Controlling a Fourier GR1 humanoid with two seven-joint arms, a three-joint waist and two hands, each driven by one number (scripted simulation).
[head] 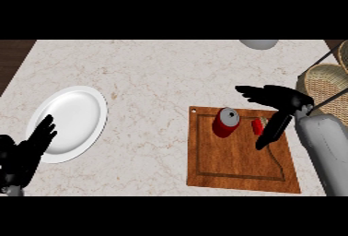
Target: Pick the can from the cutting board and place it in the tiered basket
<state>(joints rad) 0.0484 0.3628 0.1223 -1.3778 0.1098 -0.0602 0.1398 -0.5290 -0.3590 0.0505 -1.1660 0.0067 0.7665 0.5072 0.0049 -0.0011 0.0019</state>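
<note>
Marble counter (149,78) all over, looking steeply down from the head view. Seeing the red can (226,122) standing upright on the wooden cutting board (238,161), near its far edge, with a small red thing (258,126) just beside it. Spotting the right hand (287,98) hovering over the board's far right corner, near the can but apart from it, fingers spread wide, holding nothing. Catching the wicker tiered basket (325,83) just past that hand at the right edge. Also noticing the left hand (27,151) resting open at the lower left, fingers up, overlapping the white plate (75,115). Glimpsing a grey rounded thing (258,44) at the top edge too.
</note>
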